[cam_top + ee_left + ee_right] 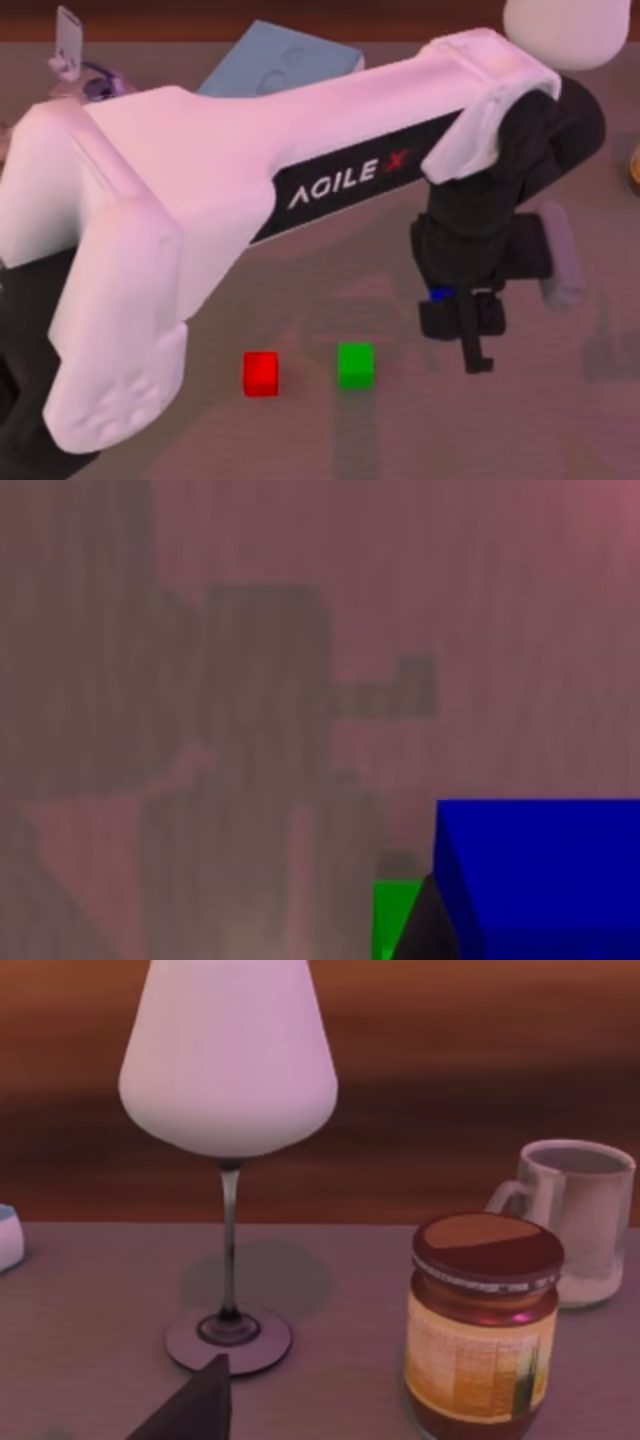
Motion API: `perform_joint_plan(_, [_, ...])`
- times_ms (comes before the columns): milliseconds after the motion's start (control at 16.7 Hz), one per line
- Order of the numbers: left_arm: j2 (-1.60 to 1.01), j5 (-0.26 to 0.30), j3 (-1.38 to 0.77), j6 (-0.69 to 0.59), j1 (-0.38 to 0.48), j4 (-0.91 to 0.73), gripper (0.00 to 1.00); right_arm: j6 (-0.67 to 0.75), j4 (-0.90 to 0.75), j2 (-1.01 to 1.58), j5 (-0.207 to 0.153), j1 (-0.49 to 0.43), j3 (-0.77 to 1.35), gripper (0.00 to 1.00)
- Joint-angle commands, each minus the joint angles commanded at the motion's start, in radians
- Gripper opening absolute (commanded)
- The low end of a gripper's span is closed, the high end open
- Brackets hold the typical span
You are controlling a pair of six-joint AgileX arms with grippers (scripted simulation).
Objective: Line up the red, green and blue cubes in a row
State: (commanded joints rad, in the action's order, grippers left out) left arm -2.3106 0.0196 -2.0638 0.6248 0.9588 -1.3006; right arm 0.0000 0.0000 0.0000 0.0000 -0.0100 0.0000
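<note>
Top view, left gripper (pixel 462 325) hiding blue cube (pixel 439 294)

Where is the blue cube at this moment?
The blue cube is in the left gripper, right of centre in the top view. It hangs just right of the green cube, which lies on the table next to the red cube.

A wine glass (pixel 228 1110) stands near a lidded jar (pixel 484 1328), a glass mug (pixel 577 1218) behind it.
</note>
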Motion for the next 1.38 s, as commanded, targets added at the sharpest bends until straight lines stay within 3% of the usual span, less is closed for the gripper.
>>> perform_joint_plan(360, [0.001,0.002,0.018,0.003,-0.002,0.020,0.00,0.000,0.000,0.000,0.000,0.000,0.000,1.00])
perform_joint_plan(720, [-0.047,0.001,0.167,-0.002,0.000,0.219,0.00,0.000,0.000,0.000,0.000,0.000,0.000,1.00])
perform_joint_plan(1020, [-0.055,0.001,0.185,-0.001,0.002,0.239,0.00,0.000,0.000,0.000,0.000,0.000,0.000,1.00])
perform_joint_plan(1380, [-0.055,0.001,0.185,-0.001,0.002,0.239,0.45,0.000,0.000,0.000,0.000,0.000,0.000,1.00])
